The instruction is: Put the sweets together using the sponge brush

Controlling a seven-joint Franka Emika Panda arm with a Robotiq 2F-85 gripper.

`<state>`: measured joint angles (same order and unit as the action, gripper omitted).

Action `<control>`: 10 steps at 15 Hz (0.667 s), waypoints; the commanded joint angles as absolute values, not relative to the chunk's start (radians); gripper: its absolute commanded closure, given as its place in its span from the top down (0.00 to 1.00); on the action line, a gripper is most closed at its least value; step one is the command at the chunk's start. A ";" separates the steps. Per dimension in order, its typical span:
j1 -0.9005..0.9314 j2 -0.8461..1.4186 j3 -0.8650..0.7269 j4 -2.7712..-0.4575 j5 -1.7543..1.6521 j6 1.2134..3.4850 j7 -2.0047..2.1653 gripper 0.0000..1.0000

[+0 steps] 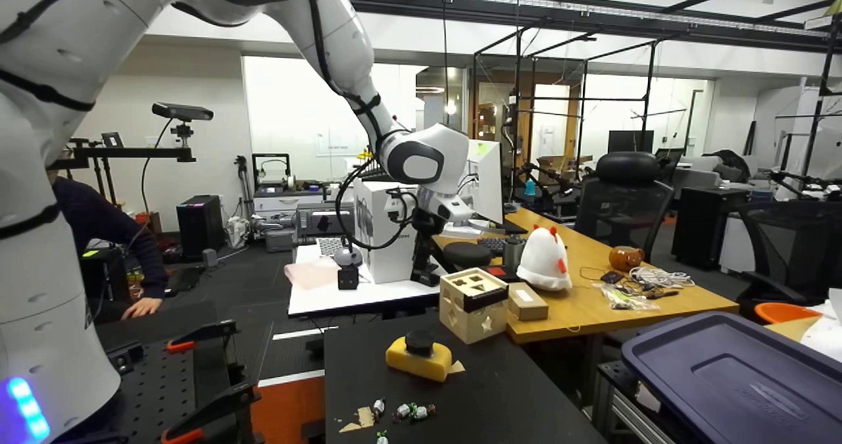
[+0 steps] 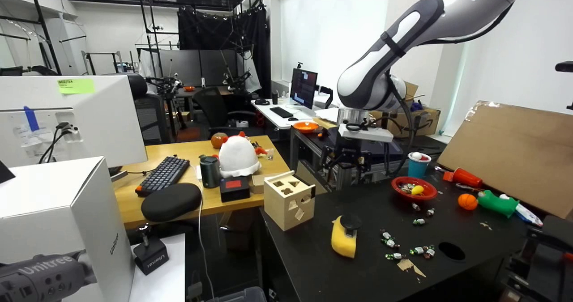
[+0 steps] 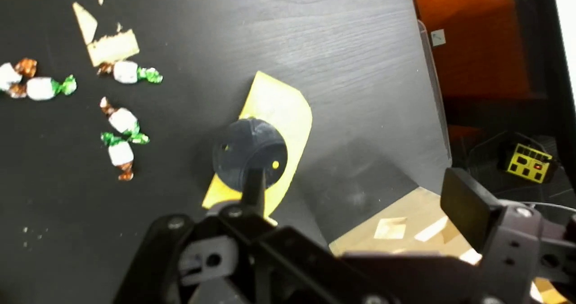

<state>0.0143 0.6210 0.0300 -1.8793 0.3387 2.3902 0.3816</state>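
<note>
The white arm [image 1: 346, 41] arches over and bends down to its wrist [image 1: 454, 151], well apart from and higher than the sponge brush [image 1: 409, 360]. The gripper [image 3: 357, 191] points downward, jaws spread wide, one finger [image 3: 255, 187] overlapping the brush in the wrist view.

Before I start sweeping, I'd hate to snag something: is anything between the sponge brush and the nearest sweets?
Nothing visible: only bare black tabletop lies between the sponge brush and the nearest sweets. The wooden box stands on the brush's other side.

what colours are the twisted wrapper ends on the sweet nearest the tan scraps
One brown, one green; the sweet shows best in the wrist view.
</note>
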 commanded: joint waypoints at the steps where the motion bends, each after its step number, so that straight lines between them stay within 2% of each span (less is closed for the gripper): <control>1: 0.022 0.657 0.043 -1.906 0.437 2.429 0.459 1.00; 10: 0.067 0.737 -0.009 -1.917 0.496 2.468 0.669 1.00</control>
<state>0.0346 0.7432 0.0314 -1.9054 0.4990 2.4712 0.5699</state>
